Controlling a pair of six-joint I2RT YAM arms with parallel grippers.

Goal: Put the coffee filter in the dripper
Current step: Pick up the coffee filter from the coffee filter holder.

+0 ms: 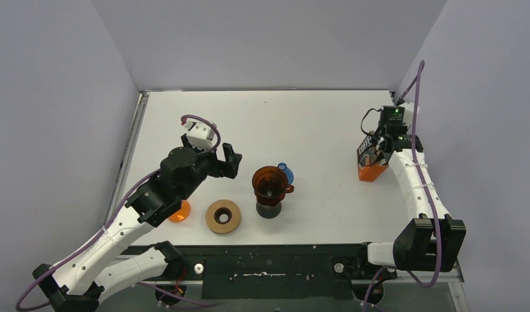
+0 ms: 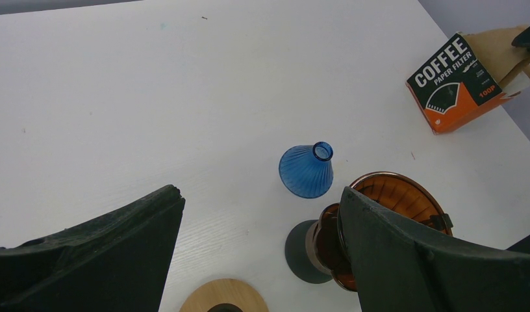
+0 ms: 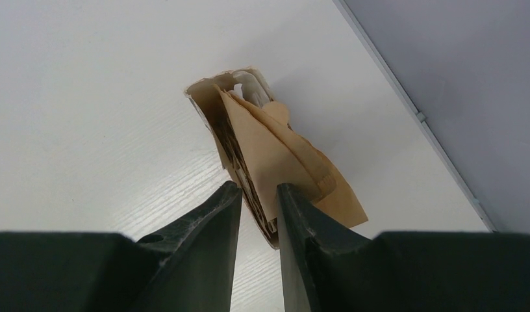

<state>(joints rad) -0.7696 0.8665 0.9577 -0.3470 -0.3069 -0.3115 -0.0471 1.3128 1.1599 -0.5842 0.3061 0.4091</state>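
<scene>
Right claw (image 3: 257, 190), arm outstretched, part open above coffee filter (image 3: 282, 149) in box (image 3: 204, 91); left claw (image 2: 261, 195) wide open beside dripper (image 2: 399, 195)

The dripper (image 1: 271, 183) is set on a stand (image 1: 269, 210) near the middle of the table (image 1: 301, 123), with a cone (image 1: 285, 171) just behind it to the right. A ring (image 1: 223, 216) is laid in front of the dripper to its left, and a second cone (image 1: 180, 211) is found just left of the ring. The filter box (image 1: 371, 162) is stood well apart, by the table's right edge.

left arm (image 1: 113, 234): white links, black joints | right arm (image 1: 412, 182): same | cables (image 1: 197, 118): purple | fingers (image 3: 197, 253): black
</scene>
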